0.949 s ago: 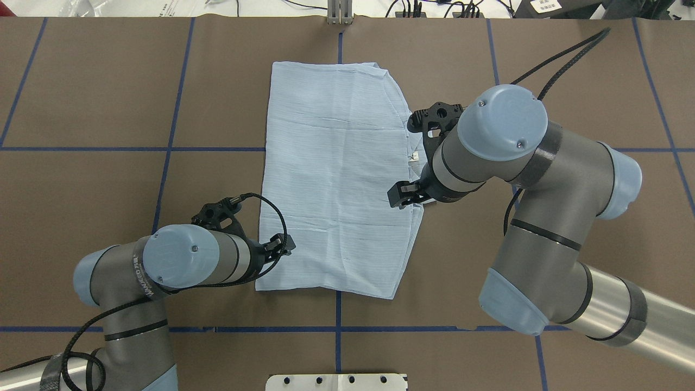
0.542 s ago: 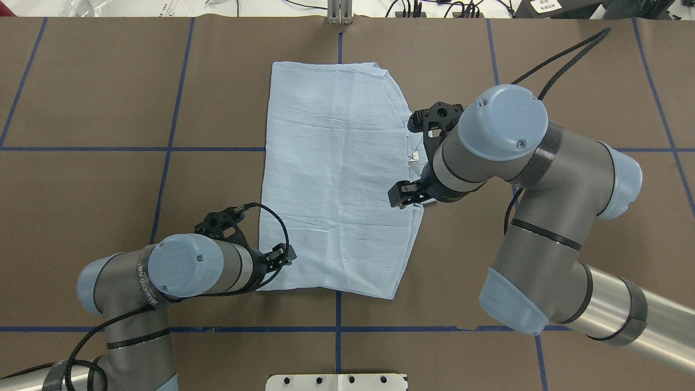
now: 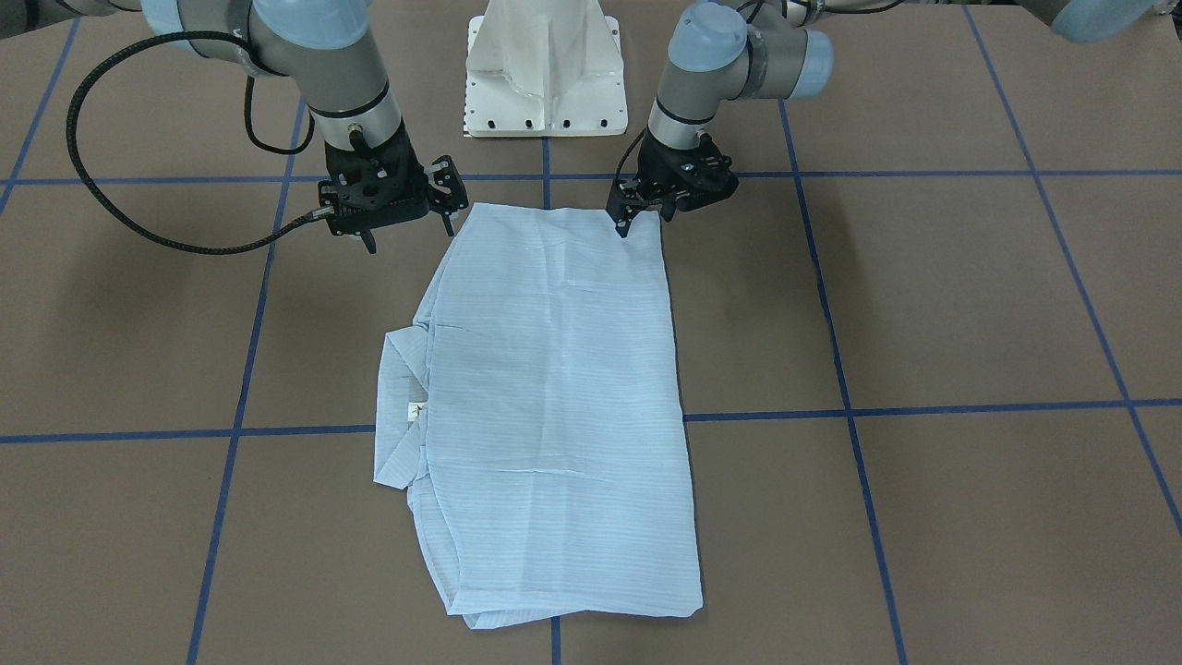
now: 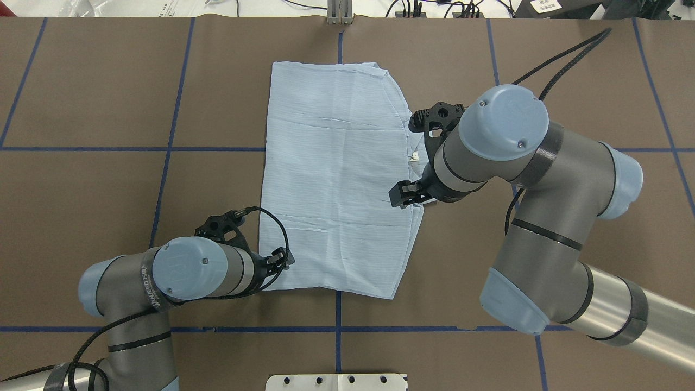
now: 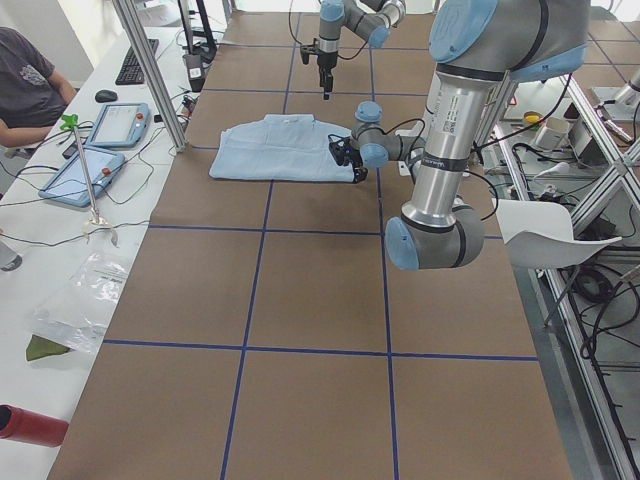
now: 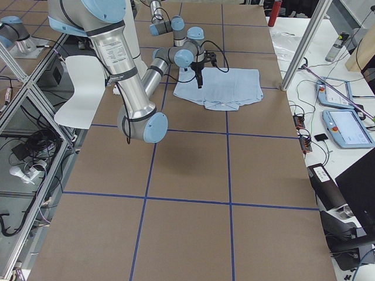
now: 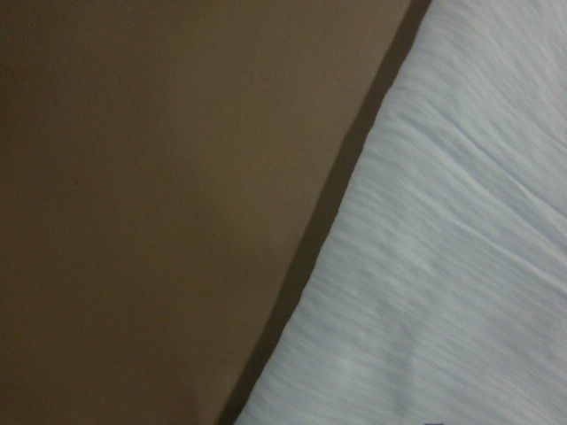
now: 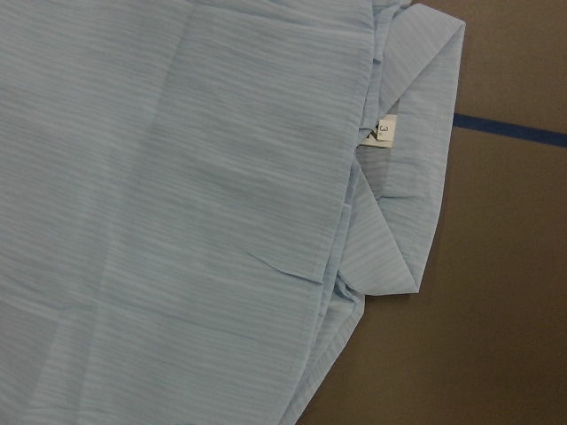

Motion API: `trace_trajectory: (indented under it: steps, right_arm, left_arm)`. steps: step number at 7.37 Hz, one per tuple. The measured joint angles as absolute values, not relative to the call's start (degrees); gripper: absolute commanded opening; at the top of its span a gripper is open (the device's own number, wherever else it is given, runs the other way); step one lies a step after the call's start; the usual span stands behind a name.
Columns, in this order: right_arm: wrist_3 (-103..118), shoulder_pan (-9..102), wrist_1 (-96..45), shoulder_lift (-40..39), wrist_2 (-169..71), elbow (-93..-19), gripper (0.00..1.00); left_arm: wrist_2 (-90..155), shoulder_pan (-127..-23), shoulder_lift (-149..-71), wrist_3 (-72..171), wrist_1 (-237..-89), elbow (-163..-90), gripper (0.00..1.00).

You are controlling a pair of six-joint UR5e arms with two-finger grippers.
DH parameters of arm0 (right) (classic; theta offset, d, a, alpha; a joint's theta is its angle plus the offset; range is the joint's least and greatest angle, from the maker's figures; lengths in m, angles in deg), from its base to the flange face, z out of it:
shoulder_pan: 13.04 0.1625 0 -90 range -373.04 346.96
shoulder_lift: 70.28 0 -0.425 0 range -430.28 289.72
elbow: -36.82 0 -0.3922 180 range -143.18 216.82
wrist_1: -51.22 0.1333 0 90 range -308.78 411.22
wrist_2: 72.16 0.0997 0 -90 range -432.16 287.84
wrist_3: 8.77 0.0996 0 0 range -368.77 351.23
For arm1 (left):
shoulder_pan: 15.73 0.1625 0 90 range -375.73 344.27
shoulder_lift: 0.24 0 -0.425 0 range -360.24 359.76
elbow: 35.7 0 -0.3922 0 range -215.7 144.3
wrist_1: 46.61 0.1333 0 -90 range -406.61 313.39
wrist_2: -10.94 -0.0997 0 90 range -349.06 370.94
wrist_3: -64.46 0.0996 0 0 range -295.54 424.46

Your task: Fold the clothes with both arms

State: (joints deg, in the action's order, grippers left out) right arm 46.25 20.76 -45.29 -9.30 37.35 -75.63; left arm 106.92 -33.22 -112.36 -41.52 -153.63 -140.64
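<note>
Roughly centred on the brown desk [image 4: 81, 98], the light-blue shirt [image 4: 336, 179] lies flat, folded into a tall rectangle. In the overhead view its long axis runs from 12 o'clock to 6 o'clock. The collar [image 8: 416, 177] sticks out past the middle of the 3 o'clock long edge, so the neck points to 3 o'clock. The fine stripes run across the short way, 9 to 3.

A small white neck label [image 8: 384, 130] sits inside the collar; the right wrist view shows a "3" on it, and the rest is tucked under the cloth. A dark band on the left arm [image 4: 184, 269] carries white lettering too small to read with certainty.

The left end effector [image 3: 644, 220] is at the shirt's 7 o'clock corner in the overhead view. Its fingers are parted, one tip touching the cloth's edge, and nothing is visibly gripped. The right end effector [image 3: 410, 236] hangs by the 4 o'clock part of the edge, on the collar's 6 o'clock side, its fingers spread wide and holding nothing.
</note>
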Motion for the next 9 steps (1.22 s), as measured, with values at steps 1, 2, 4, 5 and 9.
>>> trace_trajectory:
  steps: [1,2,4,5,9]
  right_arm:
    - [46.25,20.78,-45.29,-9.18,37.35,-75.75,1.00]
    - [46.23,20.79,-45.29,-8.98,37.37,-75.90,1.00]
    - [46.17,20.79,-45.29,-8.69,37.43,-76.00,1.00]
    - [46.17,20.80,-45.29,-8.63,37.44,-76.02,1.00]
    - [46.16,20.88,-45.29,-8.58,37.44,-76.03,1.00]
  left_arm:
    - [106.92,-33.19,-112.37,-41.48,-153.59,-140.63,0.82]
    - [106.92,-33.07,-112.41,-41.48,-153.58,-140.60,0.81]
    - [106.92,-32.83,-112.38,-41.52,-153.58,-140.56,0.74]
    - [106.92,-32.81,-112.40,-41.53,-153.57,-140.53,0.68]
    - [107.00,-32.78,-112.77,-41.53,-153.57,-140.55,0.58]
